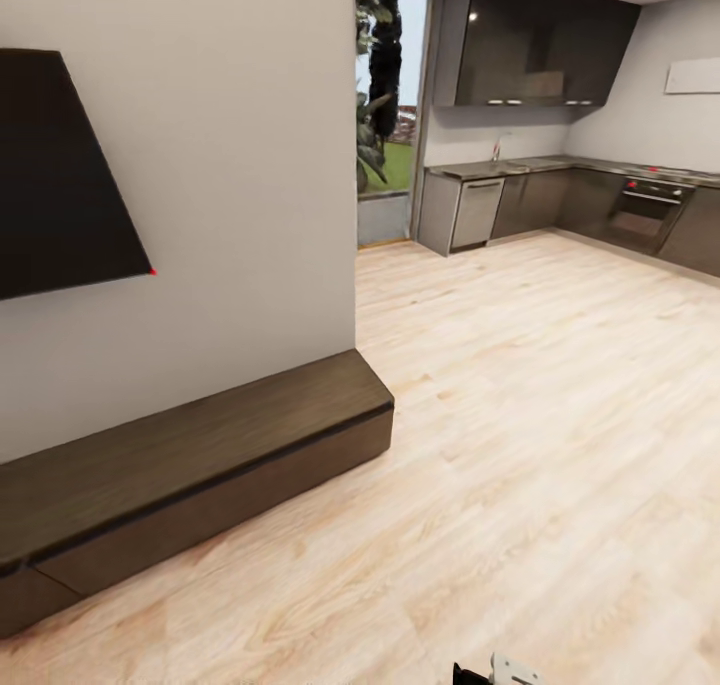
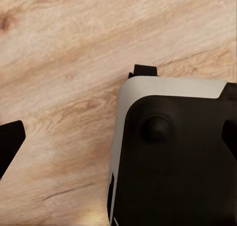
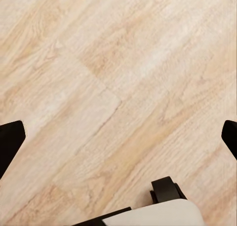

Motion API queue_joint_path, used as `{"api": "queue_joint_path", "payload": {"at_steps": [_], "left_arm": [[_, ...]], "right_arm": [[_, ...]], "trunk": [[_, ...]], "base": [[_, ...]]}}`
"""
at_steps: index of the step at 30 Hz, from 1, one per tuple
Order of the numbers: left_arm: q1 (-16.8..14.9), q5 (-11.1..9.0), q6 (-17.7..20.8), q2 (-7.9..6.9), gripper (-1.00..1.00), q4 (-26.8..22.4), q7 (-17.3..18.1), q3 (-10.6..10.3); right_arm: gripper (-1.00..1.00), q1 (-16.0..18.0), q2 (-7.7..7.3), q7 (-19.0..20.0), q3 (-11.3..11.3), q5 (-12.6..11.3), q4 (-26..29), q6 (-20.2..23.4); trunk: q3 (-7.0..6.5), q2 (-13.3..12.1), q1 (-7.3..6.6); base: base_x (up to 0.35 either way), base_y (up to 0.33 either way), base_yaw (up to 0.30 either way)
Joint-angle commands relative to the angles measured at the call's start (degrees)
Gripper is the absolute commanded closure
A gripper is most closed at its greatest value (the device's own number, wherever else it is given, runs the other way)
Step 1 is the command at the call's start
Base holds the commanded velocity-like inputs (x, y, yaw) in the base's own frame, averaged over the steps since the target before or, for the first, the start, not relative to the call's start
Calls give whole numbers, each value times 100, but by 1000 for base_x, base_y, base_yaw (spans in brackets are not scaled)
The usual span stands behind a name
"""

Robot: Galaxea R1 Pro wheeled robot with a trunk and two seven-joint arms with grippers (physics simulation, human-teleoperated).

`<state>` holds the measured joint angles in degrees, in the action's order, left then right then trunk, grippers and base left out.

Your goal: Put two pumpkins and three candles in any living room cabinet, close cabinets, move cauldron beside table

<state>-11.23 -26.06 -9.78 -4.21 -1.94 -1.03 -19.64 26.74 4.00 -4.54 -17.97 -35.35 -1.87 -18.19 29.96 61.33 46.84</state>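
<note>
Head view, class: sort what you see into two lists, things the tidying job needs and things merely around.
Job:
- cabinet, drawers shut

Merely around:
- wall screen
- kitchen cupboards
- oven
- plant
- wooden floor

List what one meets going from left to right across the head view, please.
TV → cabinet → doorway with plants → dishwasher → oven.
</note>
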Motion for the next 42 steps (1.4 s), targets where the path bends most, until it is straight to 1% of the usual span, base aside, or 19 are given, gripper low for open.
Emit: {"api": "queue_joint_path", "payload": {"at_steps": [1, 42], "left_arm": [[-2, -40, -11, -1, -100, 1, -11, -49], [-2, -40, -15, -1, -100, 1, -11, -49]], "right_arm": [[-100, 7, 4, -12, -48, -25, -21, -27], [-100, 7, 9, -14, -54, -17, -19, -27]], "trunk": [[10, 3, 0], [228, 3, 0]], "base": [[0, 0, 239], [0, 0, 236]]}}
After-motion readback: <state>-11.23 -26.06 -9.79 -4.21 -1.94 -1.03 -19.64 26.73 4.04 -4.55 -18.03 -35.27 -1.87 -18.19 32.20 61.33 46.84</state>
